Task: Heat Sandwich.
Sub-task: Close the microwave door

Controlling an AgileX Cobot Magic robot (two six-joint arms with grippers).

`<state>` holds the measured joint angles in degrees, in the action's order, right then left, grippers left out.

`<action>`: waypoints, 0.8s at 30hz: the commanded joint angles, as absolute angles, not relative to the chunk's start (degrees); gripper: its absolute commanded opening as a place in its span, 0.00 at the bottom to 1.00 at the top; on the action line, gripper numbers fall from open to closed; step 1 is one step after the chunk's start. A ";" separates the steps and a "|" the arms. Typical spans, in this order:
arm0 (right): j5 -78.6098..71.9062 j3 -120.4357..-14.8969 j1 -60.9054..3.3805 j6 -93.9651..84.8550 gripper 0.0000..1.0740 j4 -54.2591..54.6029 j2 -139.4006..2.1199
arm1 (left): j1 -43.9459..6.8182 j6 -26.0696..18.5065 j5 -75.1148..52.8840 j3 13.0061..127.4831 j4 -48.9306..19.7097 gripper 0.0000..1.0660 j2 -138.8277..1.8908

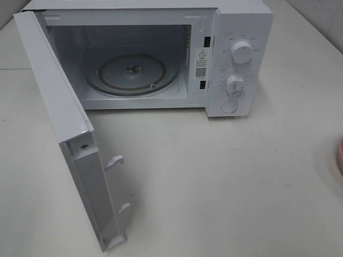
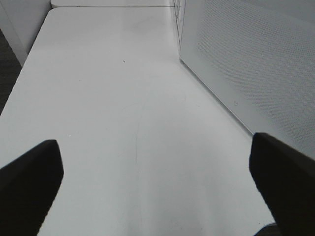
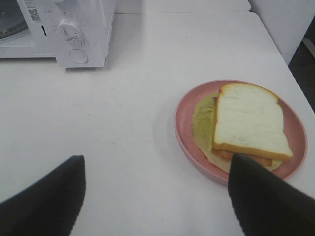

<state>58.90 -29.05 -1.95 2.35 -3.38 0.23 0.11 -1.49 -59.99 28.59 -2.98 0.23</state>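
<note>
Presently on record: one white microwave [image 1: 161, 53] at the back of a white table [image 1: 214, 182], door [image 1: 59, 123] swung fully open toward the front left, two latch hooks [image 1: 114, 161] standing out from its free edge. Cavity shows a glass turntable [image 1: 134, 75], bare. Control panel on the right carries two dials [image 1: 241, 52] and a round button [image 1: 229, 106]; the panel lettering is too small to read.

Item, sandwich [image 3: 248, 123]: lies on a round pink plate [image 3: 184, 123] on the table, to the right of the microwave and well apart from it. Top bread slice sits off-centre to the right over a pale green leaf and an orange layer. In the high view only a sliver of plate rim shows at the right edge; the sandwich itself is cut off there.

Item, left gripper [image 2: 157, 182]: fingers [image 2: 29, 182] spread wide, nothing between them, over bare table beside the door's perforated outer face. Neither arm appears in the high view.

Item, right gripper [image 3: 157, 196]: fingers [image 3: 44, 196] also spread wide, holding nothing; one tip overlaps the plate's near rim in the wrist view, contact not determinable.

Open table lies between door, microwave front and plate.
</note>
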 commanded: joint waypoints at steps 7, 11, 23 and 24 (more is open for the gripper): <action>58.84 -28.99 -1.55 2.06 0.71 -3.09 1.83 | -0.11 -1.20 -59.42 29.34 -3.21 0.92 0.97; 58.84 -28.99 -1.55 2.06 0.71 -3.09 1.83 | -0.11 -1.20 -58.44 31.05 -3.15 0.89 -1.95; 58.84 -28.99 -1.55 2.06 0.71 -3.09 1.83 | -0.11 -1.26 -51.85 31.11 -3.09 0.45 -12.43; 58.84 -28.99 -1.55 2.06 0.71 -3.09 1.83 | -0.11 -1.26 -50.36 31.00 -3.09 0.39 -13.46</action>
